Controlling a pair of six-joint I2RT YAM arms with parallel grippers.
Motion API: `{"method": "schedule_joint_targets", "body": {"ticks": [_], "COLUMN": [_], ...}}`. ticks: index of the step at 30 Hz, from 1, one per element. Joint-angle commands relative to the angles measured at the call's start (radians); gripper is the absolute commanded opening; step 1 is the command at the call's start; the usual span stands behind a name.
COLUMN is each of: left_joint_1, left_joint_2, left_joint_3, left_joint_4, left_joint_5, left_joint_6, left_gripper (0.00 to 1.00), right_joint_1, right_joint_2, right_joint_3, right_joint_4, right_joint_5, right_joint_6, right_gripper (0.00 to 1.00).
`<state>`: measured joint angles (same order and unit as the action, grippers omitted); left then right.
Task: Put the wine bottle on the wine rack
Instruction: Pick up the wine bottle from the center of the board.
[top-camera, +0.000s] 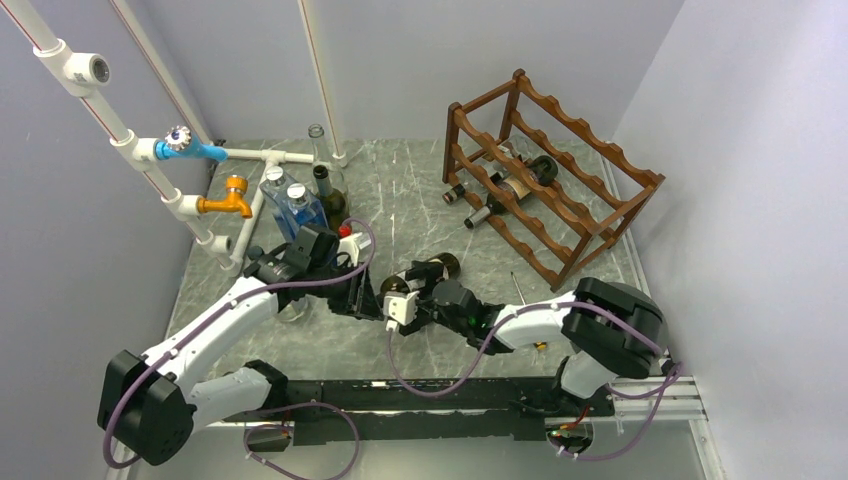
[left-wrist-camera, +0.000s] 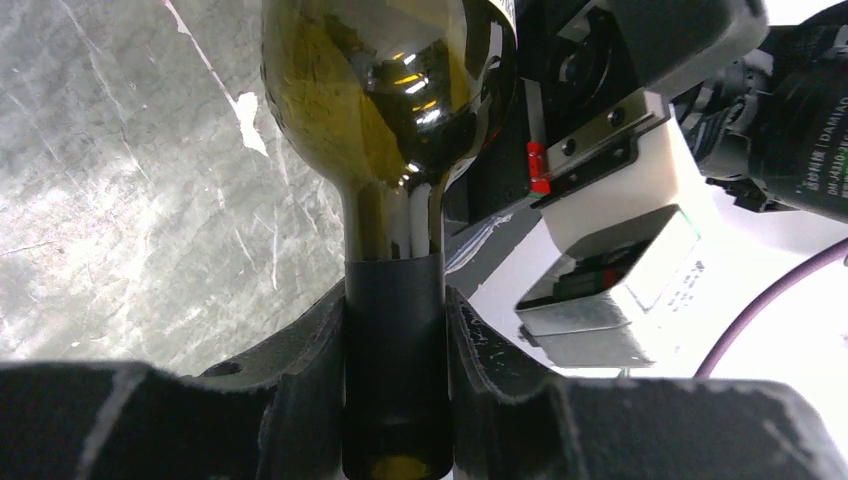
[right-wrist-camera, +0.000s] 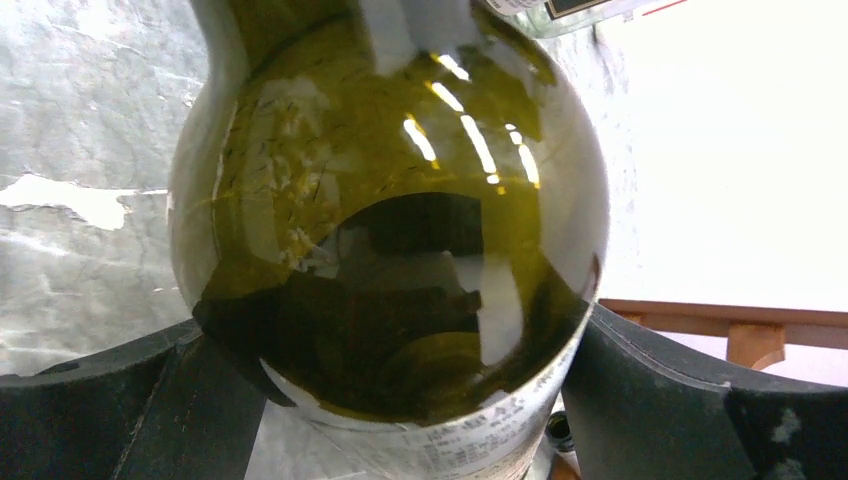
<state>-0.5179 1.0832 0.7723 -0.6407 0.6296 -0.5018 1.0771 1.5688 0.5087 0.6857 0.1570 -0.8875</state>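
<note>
While the bottle (top-camera: 432, 270) sits between the two arms, none of it has reached the rack (top-camera: 630, 205), so I'd put the job near its midpoint. The bottle is in hand, and the carry across and the laying-down are left.

The left claw (left-wrist-camera: 395, 335) is clamped tight on the neck, its fingers (left-wrist-camera: 300, 390) pressed to the dark foil sleeve on both sides. The right claw (right-wrist-camera: 400, 390) stands very wide, one finger on each side of the fat green body and close against the glass. I cannot tell whether it is squeezing or just off the surface. It looks to me like a handover between the arms, though I can't say which arm ends up with the bottle.

The bottle's long axis runs from the left claw toward the right claw and past it. The neck end is in the left claw and the base end lies beyond the right claw, pointing roughly toward the rack's side of the desk (top-camera: 420, 190). From above it looks closer to lying than upright, but I cannot make out its exact tilt or whether it clears the desk.

The rack stands beyond the right claw and off to its right, well apart from it, with two bottles (top-camera: 500, 188) lying in a lower tier. I'd guess what remains calls for lining the bottle up with those scalloped rails.
</note>
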Motion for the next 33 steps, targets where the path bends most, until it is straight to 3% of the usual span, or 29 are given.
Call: {"method": "schedule_joint_targets", "body": {"ticks": [1, 12, 18, 24, 27, 33], "left_joint_1": [-0.01, -0.001, 0.005, 0.004, 0.005, 0.006], "left_joint_2": [-0.032, -0.042, -0.048, -0.016, -0.027, -0.041], "left_joint_3": [0.055, 0.085, 0.113, 0.08, 0.052, 0.037], "left_joint_4": [0.07, 0.06, 0.023, 0.016, 0.028, 0.034], "left_joint_5": [-0.026, -0.14, -0.167, -0.119, -0.175, -0.299], "left_joint_6": [0.006, 0.005, 0.061, 0.083, 0.067, 0.048], "left_gripper": [0.0, 0.0, 0.0, 0.0, 0.0, 0.0], "right_joint_1": [0.029, 0.111, 0.125, 0.125, 0.125, 0.124], "right_joint_2": [-0.075, -0.181, -0.25, -0.249, -0.251, -0.359], "right_joint_3": [-0.012, -0.016, -0.057, 0.045, 0.097, 0.094], "right_joint_4": [-0.12, -0.342, -0.259, -0.314, -0.358, -0.438], "right_joint_5": [0.017, 0.095, 0.218, 0.029, -0.045, -0.049], "right_joint_6": [0.103, 0.312, 0.233, 0.102, 0.09, 0.15], "right_gripper": [1.0, 1.0, 1.0, 1.0, 1.0, 1.0]}}
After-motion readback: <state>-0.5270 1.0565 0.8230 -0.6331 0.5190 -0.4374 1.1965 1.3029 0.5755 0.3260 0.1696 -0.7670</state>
